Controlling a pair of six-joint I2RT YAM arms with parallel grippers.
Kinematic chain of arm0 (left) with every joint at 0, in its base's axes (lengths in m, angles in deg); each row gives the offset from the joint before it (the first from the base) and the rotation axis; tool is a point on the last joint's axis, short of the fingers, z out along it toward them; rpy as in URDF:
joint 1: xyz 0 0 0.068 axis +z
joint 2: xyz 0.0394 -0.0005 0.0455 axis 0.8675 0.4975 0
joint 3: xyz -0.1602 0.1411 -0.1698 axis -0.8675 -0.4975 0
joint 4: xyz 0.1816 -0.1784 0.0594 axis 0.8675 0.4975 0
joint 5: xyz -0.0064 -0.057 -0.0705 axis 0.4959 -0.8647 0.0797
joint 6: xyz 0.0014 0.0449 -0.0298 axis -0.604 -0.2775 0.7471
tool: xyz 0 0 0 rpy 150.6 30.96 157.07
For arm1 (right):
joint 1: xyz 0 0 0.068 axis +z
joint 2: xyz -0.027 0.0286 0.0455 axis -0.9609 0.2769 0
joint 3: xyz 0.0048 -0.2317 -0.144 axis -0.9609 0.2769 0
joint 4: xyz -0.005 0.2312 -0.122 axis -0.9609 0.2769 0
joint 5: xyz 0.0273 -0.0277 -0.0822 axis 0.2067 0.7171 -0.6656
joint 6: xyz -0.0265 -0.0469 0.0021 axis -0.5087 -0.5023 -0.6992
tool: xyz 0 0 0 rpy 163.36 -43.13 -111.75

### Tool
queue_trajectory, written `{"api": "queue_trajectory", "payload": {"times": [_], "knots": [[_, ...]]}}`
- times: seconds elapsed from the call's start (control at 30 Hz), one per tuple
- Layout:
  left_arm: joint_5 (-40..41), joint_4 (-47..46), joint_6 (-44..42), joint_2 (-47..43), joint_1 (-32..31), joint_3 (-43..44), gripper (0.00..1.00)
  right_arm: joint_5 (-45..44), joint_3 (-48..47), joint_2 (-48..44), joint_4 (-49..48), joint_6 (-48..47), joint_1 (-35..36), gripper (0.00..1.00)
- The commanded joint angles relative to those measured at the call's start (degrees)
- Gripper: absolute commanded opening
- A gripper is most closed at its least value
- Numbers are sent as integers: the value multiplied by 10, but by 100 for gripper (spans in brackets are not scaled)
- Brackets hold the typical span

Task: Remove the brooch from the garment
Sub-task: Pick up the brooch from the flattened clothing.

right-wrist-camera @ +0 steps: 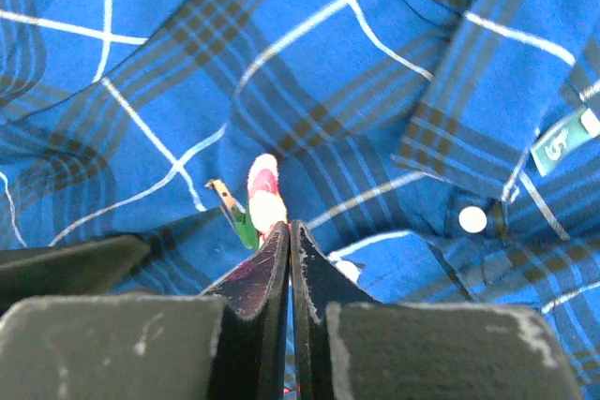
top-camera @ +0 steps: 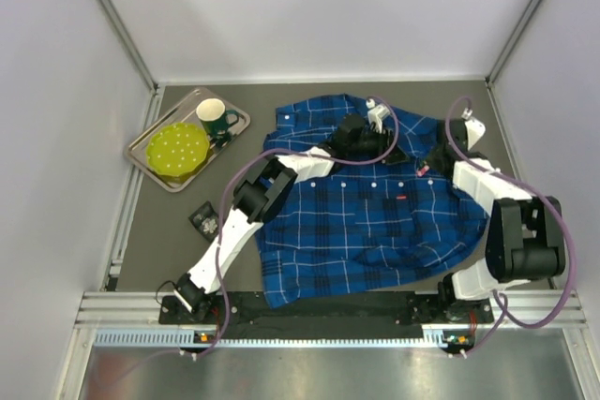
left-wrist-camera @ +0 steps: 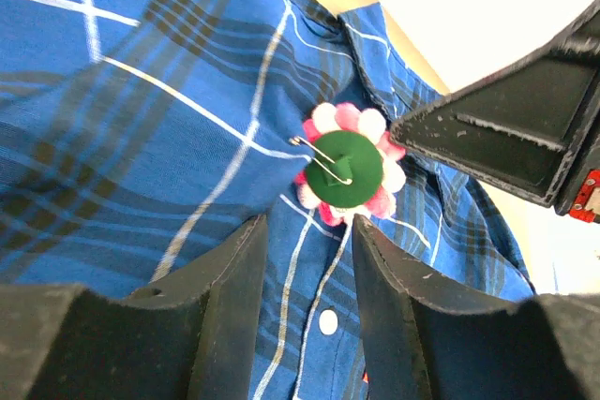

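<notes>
Brooch (left-wrist-camera: 347, 168), a round pink and white felt flower with a green back, is pinned on the blue plaid cloth shirt (left-wrist-camera: 141, 138) near its collar (right-wrist-camera: 497, 72). Left black claw (left-wrist-camera: 307, 229) sits just below it, fingers apart, holding nothing. Right black claw (right-wrist-camera: 288, 227) is squeezed tight, tip touching the flower's edge. I think the left claw should pinch only the flower, not the cloth.

Brooch (left-wrist-camera: 347, 170) on garment (top-camera: 375, 222), tray (top-camera: 141, 158) left of garment
</notes>
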Motion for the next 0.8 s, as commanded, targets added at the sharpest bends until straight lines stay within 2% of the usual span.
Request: {"api": "queue_trajectory", "payload": {"times": [0.0, 0.17, 0.4, 0.6, 0.67, 0.77], "knots": [[-10, -33, 15, -9, 4, 7, 47, 35, 50, -39, -21, 69, -33, 0], [-24, -20, 11, 2, 3, 27, 46, 77, 52, -9, -26, 72, -71, 0], [-21, 2, 13, 43, 0, 96, 45, 94, 30, 16, -54, 30, -84, 0], [-17, -12, 19, 59, -5, 120, 57, 119, 22, 30, -61, 9, -85, 0], [-13, -5, 18, 70, -7, 136, 57, 122, 22, 34, -65, 6, -86, 0], [-14, 7, 26, 77, -6, 141, 52, 129, 18, 36, -69, 7, -86, 0]]}}
